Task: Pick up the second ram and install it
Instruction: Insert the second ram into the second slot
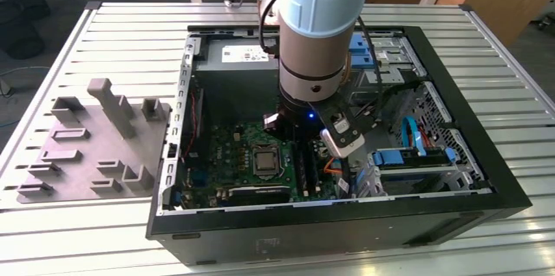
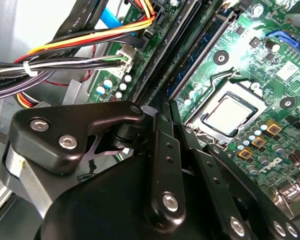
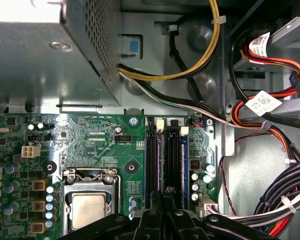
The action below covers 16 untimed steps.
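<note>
Lowered inside the open computer case [image 1: 511, 198], gripper [image 3: 162, 212] poised over the motherboard's memory slots [image 3: 165, 160], apparently for seating; fingers shut, second ram's whereabouts impossible to tell.

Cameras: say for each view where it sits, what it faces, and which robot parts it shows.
Exterior view: off the arm, above, facing the open computer case; arm visible.
First wrist view: on the wrist, facing the motherboard; gripper linkage at the edge.
Second wrist view: on the wrist, oblique; gripper linkage large.
All views share the processor socket.
</note>
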Each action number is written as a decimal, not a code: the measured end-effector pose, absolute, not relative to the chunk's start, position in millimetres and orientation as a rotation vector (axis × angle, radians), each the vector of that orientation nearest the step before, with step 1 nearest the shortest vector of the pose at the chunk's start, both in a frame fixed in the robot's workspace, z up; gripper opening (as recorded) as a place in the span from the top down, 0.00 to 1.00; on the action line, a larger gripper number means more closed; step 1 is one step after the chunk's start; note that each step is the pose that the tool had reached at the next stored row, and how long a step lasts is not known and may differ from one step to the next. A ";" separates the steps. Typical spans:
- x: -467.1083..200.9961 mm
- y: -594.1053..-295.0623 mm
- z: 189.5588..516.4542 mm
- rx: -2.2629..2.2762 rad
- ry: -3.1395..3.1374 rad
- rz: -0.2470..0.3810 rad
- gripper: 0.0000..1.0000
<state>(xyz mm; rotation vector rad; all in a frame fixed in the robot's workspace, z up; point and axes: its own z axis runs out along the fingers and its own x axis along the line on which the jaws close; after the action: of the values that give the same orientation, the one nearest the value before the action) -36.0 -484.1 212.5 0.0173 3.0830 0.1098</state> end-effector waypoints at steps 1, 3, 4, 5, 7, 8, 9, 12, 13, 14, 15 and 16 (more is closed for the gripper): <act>-36.0 -484.1 212.5 0.017 3.083 0.110 0.87; -36.0 -484.1 212.4 0.017 3.083 0.110 0.87; -36.0 -484.1 212.4 0.017 3.083 0.110 0.87; -36.0 -484.1 212.4 0.017 3.083 0.110 0.87; -36.0 -484.1 212.4 0.017 3.083 0.110 0.87; -36.0 -484.1 212.3 0.017 3.083 0.110 0.87; -36.0 -484.1 212.3 0.017 3.083 0.110 0.87; -36.0 -484.0 212.0 0.017 3.083 0.111 0.80; -36.0 -484.0 212.1 0.017 3.083 0.111 0.80; -36.0 -484.1 212.2 0.017 3.083 0.110 0.80; -36.0 -484.1 212.2 0.017 3.083 0.110 0.80; -36.0 -484.1 212.3 0.017 3.083 0.110 0.80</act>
<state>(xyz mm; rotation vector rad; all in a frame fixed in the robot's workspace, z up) -36.0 -484.1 212.3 0.0172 3.0829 0.1099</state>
